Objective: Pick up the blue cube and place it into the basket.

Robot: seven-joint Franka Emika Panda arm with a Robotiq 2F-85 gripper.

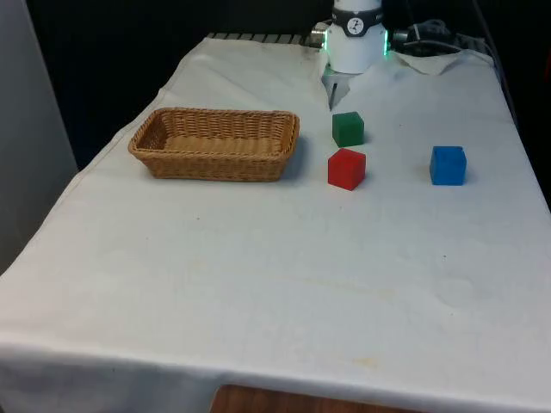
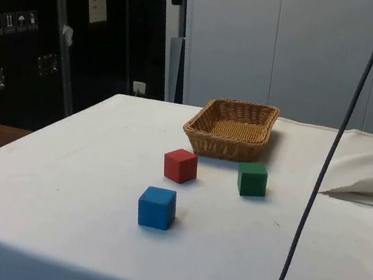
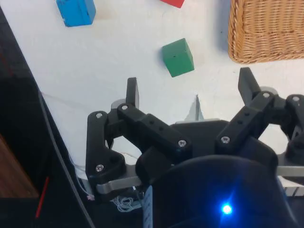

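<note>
Wrist view: gripper (image 3: pixel 190 88) spread wide, holding nothing, high above table (image 1: pixel 258 284). Blue cube (image 3: pixel 76 11) well off to one side, apparently beyond green cube (image 3: pixel 178 57), well apart from basket (image 3: pixel 266 33).

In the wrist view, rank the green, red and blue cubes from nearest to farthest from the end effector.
1. Green cube, just ahead of the open end effector.
2. Red cube and blue cube, both farther out; red is nearer.
</note>
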